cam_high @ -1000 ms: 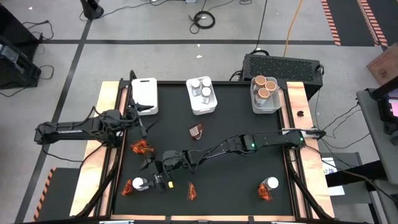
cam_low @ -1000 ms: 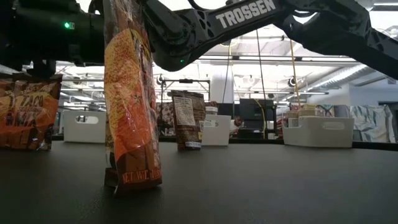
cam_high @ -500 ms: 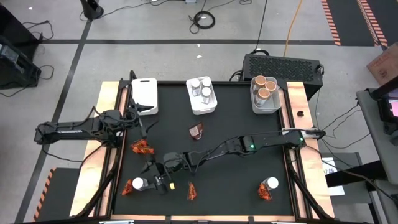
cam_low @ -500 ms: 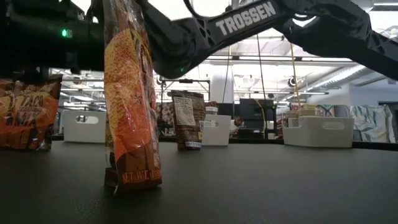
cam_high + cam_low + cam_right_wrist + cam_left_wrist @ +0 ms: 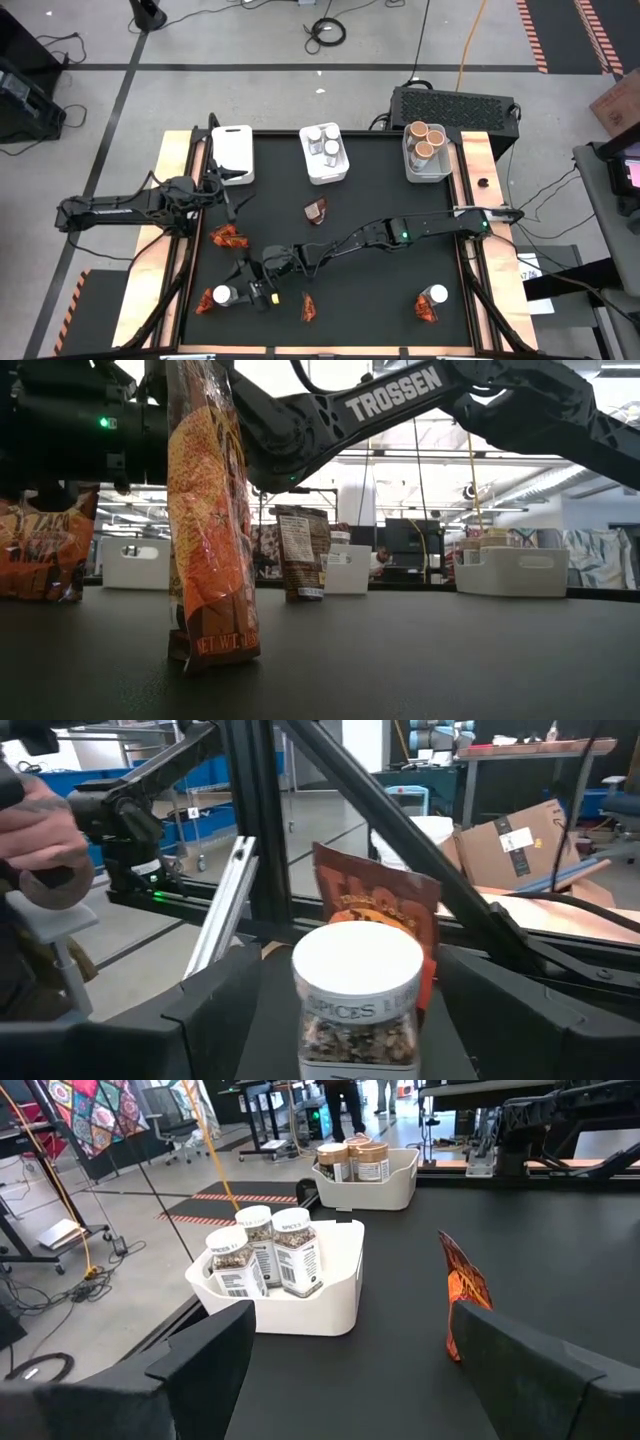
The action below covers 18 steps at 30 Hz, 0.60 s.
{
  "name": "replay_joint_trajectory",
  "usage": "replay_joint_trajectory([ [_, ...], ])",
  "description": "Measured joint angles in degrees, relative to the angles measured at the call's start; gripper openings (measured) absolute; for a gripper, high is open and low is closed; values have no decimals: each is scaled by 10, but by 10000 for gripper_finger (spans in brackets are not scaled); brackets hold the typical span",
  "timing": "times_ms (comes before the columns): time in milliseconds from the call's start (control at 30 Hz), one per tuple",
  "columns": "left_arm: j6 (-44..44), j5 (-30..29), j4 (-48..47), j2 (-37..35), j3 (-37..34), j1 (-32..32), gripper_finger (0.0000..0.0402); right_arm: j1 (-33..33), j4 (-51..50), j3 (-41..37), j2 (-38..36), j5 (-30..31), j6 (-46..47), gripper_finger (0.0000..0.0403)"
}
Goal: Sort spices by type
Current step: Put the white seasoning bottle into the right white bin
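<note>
My right gripper (image 5: 243, 290) is open at the table's near-left. Its fingers stand on either side of a clear jar with a white lid (image 5: 357, 990), apart from it. That jar (image 5: 225, 295) stands upright on its base, and a red-orange sachet (image 5: 375, 890) stands just behind it. More sachets (image 5: 228, 237) (image 5: 309, 307) (image 5: 316, 211) stand on the mat. Another jar (image 5: 436, 296) and a sachet (image 5: 427, 312) are near-right. My left gripper (image 5: 225, 190) waits open by the left edge, facing the jar bin (image 5: 300, 1295).
Three white bins line the far edge: a bare one (image 5: 233, 153), one with jars (image 5: 325, 153) and one with tan-topped tubs (image 5: 427, 148). A tall sachet (image 5: 210, 530) stands close to the low camera. A person's hand (image 5: 40, 830) shows beyond the table's left side.
My right arm has come down a little over the near-left jar. In the low view its dark wrist now covers more of the sachet on the left. No object has moved.
</note>
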Motion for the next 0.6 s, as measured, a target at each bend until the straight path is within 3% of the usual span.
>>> replay_joint_trajectory([
  [600, -9, 0, -3, 0, 0, 0, 338, -3, 34, 2, 17, -7, 4, 296],
])
